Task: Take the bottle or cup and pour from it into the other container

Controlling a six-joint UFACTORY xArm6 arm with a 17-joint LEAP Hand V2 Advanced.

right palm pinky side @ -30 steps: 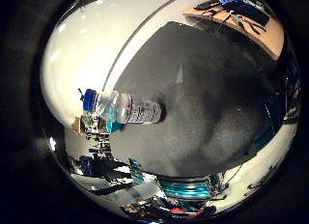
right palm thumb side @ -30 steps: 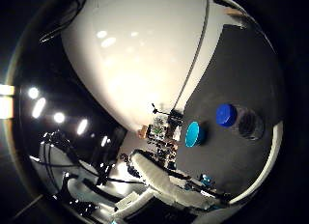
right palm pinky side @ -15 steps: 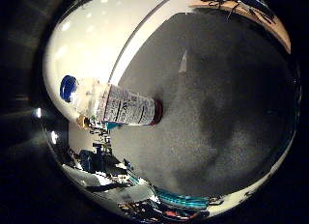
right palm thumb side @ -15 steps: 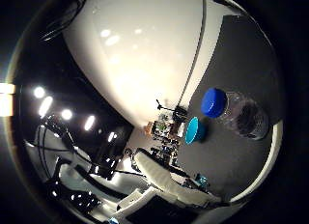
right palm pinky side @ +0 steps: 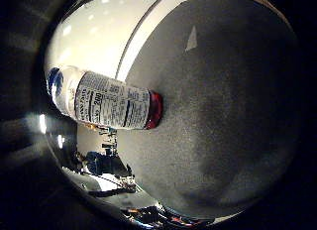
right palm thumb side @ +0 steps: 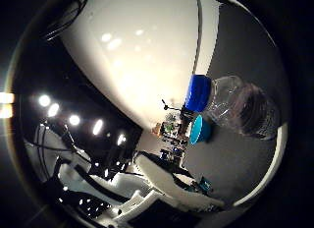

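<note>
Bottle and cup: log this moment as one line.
phase: approach | bottle: upright on grey mat, blue cap on, close to palm | cup: teal, beside bottle | hand: not holding

The hand's palm faces sideways, its fingers out of sight.

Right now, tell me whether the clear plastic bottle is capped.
Capped: the clear plastic bottle standing on the dark grey mat has its blue screw cap on.

Light: dim overall; a row of bright lamps [right palm thumb side: 73, 120] glares at nine o'clock in the thumb-side view.
Glare: soft highlights on the white wall [right palm thumb side: 132, 56].
Distortion: strong fisheye bending, black rims all round.
Focus: bottle [right palm pinky side: 106, 100] slightly soft; counter [right palm pinky side: 223, 116] grainy, shadowed toward five o'clock.
</note>
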